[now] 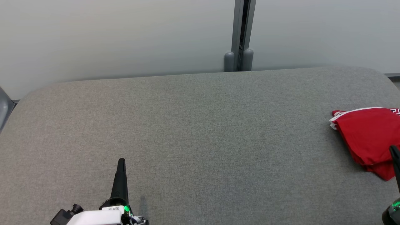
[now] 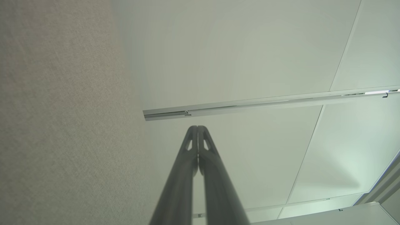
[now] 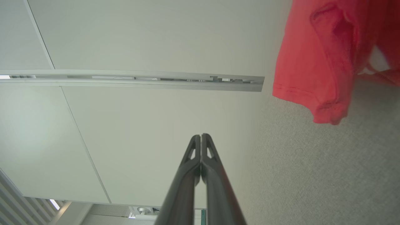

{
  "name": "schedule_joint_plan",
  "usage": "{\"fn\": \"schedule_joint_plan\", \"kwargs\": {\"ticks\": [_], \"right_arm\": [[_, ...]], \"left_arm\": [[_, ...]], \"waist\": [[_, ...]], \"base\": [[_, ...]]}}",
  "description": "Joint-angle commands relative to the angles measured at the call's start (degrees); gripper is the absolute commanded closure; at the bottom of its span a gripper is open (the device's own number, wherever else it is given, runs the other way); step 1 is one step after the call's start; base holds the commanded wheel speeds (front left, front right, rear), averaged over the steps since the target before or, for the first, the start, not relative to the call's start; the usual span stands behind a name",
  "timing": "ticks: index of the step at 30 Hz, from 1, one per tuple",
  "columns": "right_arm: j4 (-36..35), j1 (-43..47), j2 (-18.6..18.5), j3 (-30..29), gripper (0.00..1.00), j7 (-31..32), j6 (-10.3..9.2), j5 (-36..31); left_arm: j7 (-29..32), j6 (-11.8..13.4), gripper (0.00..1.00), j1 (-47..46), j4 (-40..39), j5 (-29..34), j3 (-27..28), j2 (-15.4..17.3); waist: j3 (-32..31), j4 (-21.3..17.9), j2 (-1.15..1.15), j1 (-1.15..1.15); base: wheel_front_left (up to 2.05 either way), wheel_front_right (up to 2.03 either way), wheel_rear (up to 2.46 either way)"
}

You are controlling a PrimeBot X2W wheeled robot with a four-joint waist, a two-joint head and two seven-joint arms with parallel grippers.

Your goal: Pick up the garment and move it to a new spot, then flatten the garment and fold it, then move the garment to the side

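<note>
With slim, tapered dark fingers pressed together and empty, the left gripper (image 1: 121, 163) and right gripper (image 1: 394, 150) sit over a coarse grey woven table (image 1: 200, 125) with rounded corners, the folded, white-trimmed red garment (image 1: 367, 134) lying just beside the right one.
</note>
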Motion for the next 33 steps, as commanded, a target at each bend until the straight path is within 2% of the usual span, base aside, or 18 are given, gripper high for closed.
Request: {"fn": "schedule_joint_plan", "kwargs": {"ticks": [1,33], "right_arm": [[0.13,-0.31,-0.3,-0.15,1.0,0.28,0.01,-0.01],[0.13,-0.32,-0.27,-0.2,1.0,0.3,0.01,-0.05]], "left_arm": [[-0.1,-0.29,1.0,-0.95,0.02,-0.07,0.27,0.16],[-0.1,-0.3,1.0,-0.95,0.01,-0.06,0.28,0.16]], "waist": [[0.0,0.0,0.0,0.0],[0.0,0.0,0.0,0.0]], "base": [[0.0,0.0,0.0],[0.0,0.0,0.0]]}}
